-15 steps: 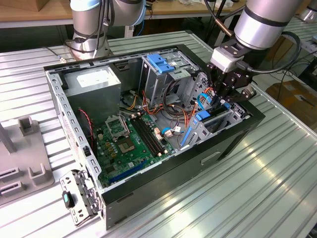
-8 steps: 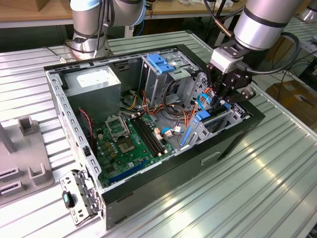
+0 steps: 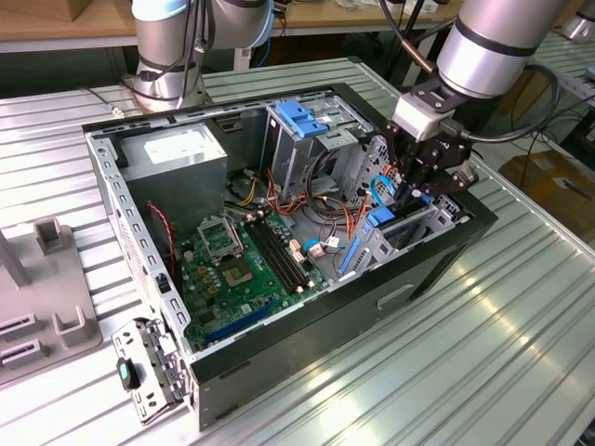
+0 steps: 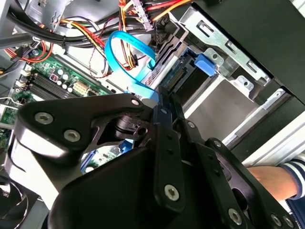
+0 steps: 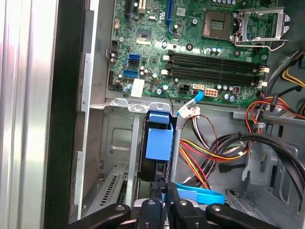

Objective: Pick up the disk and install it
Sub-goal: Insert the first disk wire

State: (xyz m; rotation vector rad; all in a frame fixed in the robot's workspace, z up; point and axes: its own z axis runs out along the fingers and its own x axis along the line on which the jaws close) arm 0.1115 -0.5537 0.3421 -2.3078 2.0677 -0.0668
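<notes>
Blue plastic on the end of the disk is what gives it away. It's standing on edge in the metal drive bay at the front corner of the case, just past the edge of the motherboard. The claw is shut at the disk's near end, with the fingers almost together, so it isn't gripping the thing by its sides.

If you ask me, the trick at this stage is keeping the disk dead square to the bay walls so the rails ride in their guides. Any tilt and I'd bet it binds. The push should go straight along the slot, slow, with no sideways shove.

The flat blue cable lies right beside the claw, and the bundle of red, yellow and black wires sits close by. Either could snag or get pinched behind the disk, so I'd watch those.

The arm comes in from the exterior view's right, over the ribbed metal counter. Its wrist is bent down and the claw pokes steeply into the open case.

There's also somebody's hand near the outside of the case in the second wrist view, which feels a bit close for my taste.
</notes>
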